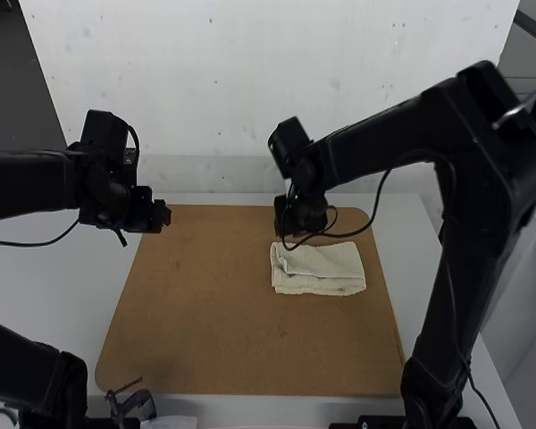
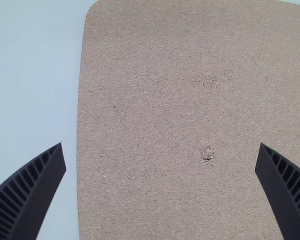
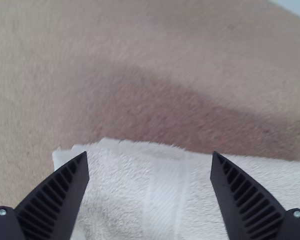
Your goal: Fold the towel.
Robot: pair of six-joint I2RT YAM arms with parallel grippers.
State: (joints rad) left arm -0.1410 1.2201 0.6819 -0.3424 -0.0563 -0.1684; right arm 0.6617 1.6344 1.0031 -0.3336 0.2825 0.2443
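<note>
My right pincer (image 3: 150, 155) and left pincer (image 2: 161, 145) are open; the towel (image 1: 326, 270) lies toward two o'clock on the board (image 1: 196, 340). Likely light and limp, it wants every layer pinched at its twelve-o'clock edge.

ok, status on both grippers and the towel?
Left gripper open, over bare board. Right gripper open, at towel's far edge. Towel folded, on board's right side. Nothing on top.
</note>
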